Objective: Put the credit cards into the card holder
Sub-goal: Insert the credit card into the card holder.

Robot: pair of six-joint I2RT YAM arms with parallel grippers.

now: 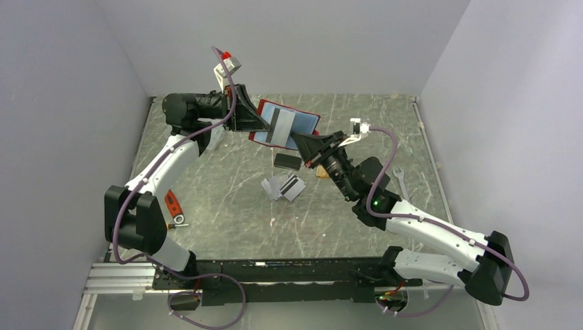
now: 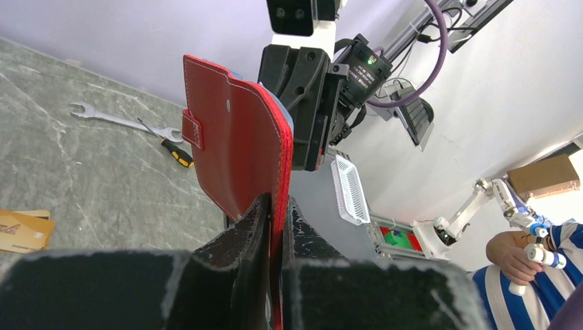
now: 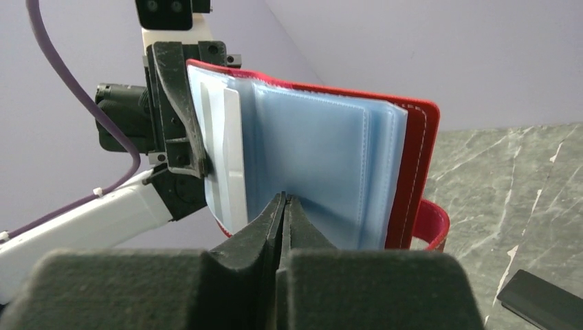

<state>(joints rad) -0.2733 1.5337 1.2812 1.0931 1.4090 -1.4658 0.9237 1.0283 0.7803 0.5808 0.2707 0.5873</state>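
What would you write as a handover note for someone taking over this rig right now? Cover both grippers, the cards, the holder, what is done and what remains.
Left gripper: shut on the card holder, holding it open above the table.
Right gripper: shut, tips at the blue sleeves; whether it pinches one is unclear.
Done: one pale card appears seated in a sleeve.
To do: grey-white cards lie on the table, not yet loaded.
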